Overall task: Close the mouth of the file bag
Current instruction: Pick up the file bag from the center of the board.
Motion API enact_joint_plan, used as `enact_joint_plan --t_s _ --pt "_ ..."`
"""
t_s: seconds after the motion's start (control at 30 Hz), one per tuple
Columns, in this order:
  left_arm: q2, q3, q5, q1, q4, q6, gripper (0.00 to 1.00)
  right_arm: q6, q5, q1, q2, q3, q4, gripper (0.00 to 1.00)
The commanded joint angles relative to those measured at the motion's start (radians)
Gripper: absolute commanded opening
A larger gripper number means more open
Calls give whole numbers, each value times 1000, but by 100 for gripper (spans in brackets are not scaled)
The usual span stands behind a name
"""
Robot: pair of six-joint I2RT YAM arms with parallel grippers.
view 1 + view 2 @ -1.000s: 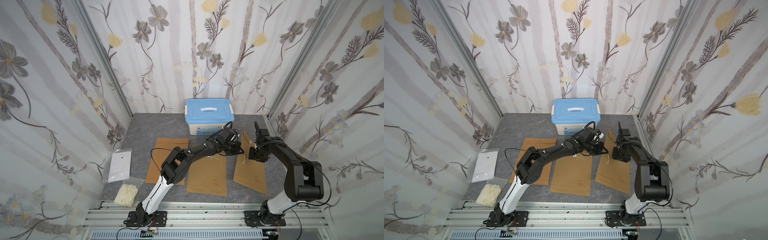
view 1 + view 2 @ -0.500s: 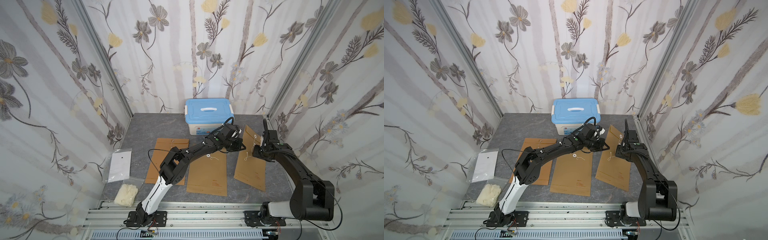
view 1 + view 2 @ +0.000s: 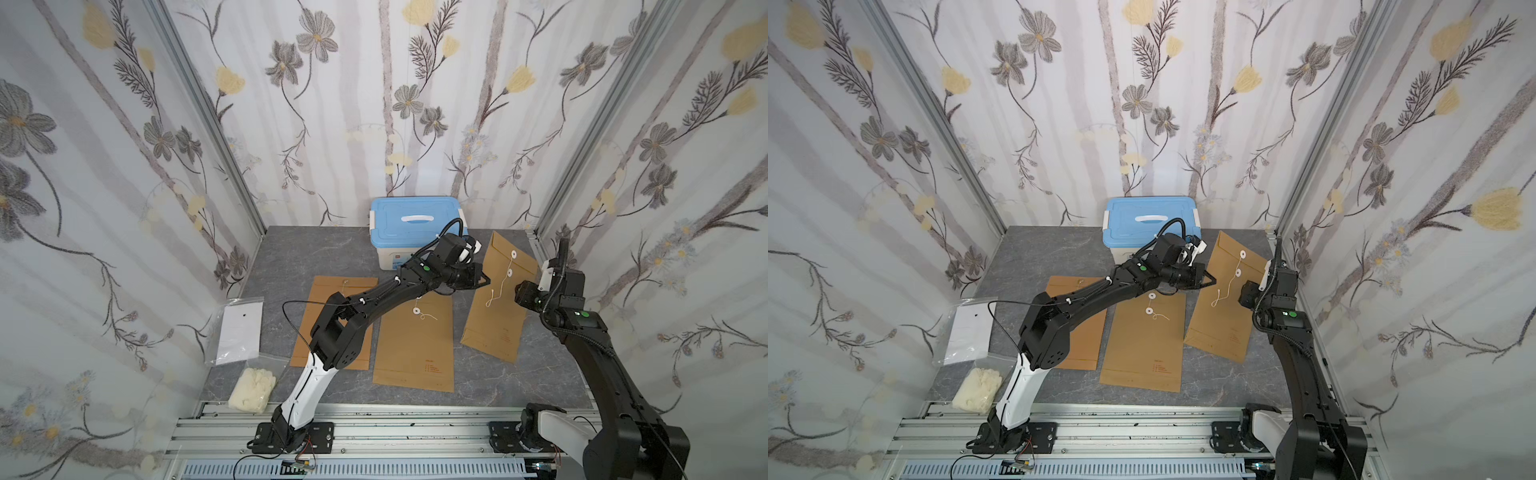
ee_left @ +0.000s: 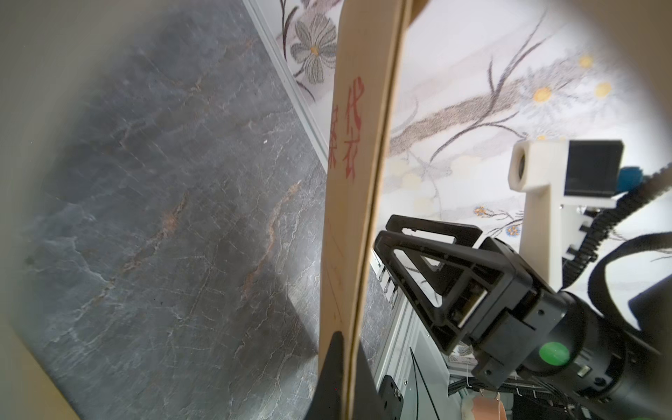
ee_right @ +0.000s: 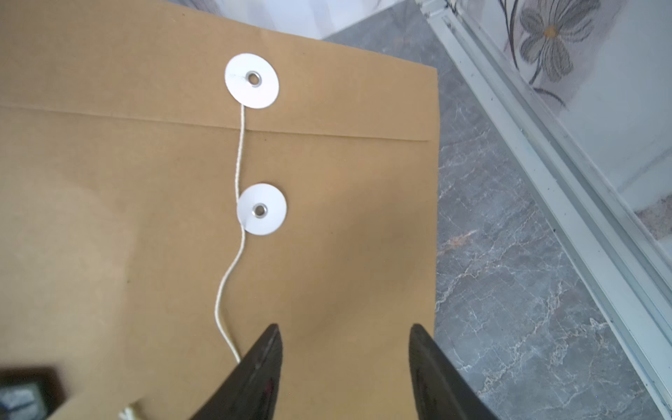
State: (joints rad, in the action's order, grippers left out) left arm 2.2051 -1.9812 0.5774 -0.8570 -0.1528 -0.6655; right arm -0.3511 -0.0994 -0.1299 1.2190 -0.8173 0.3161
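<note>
Three brown file bags are in view, two of them lying on the grey table. The right one (image 3: 498, 316) (image 3: 1221, 316) is tilted, held up by its left edge in my left gripper (image 3: 486, 282) (image 3: 1213, 282), which is shut on that edge (image 4: 343, 338). In the right wrist view its white string (image 5: 238, 152) runs from the flap's disc (image 5: 252, 80) past the lower disc (image 5: 261, 209) and hangs loose, not wound. My right gripper (image 5: 344, 329) (image 3: 521, 291) hovers open over the bag's right part with nothing between its fingers. It also shows in the left wrist view (image 4: 385, 232), beside the bag.
A blue-lidded box (image 3: 415, 220) stands at the back, just behind the left gripper. Two more file bags (image 3: 415, 345) (image 3: 332, 324) lie flat in the middle. A clear plastic bag (image 3: 239, 328) and a pale wad (image 3: 251, 388) lie at the left. The right wall rail (image 5: 545, 163) runs close by.
My right gripper has drawn back to the right from the string area and opened wider. The left gripper stays shut on the bag's edge, shifted slightly toward the back.
</note>
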Motion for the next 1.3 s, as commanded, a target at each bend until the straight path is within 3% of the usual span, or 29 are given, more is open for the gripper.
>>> enact_joint_plan --t_s 0.0,0.2,0.33,0.57,0.67,0.9,1.07,1.27 --pt "-35 11 44 16 67 37 0 -42 -12 -17 -41 5 -133 91" --pt "-77 16 110 51 118 49 0 -44 -155 -57 14 -107 -72 94" --pt "-118 18 143 79 114 69 0 -95 -302 -94 37 -109 -155 95" --pt "-225 96 210 135 158 67 0 -128 -310 -102 -40 -63 -306 100" --pt "-262 121 231 147 157 85 0 -120 -366 -103 -29 -78 -329 100" --pt "-385 279 269 195 269 64 0 -190 -667 -109 74 -169 -422 100" --pt "-463 391 347 245 411 -9 0 -200 -742 -109 80 -182 -458 100" --pt "-547 469 379 284 445 -16 0 -225 -832 -102 119 -210 -488 99"
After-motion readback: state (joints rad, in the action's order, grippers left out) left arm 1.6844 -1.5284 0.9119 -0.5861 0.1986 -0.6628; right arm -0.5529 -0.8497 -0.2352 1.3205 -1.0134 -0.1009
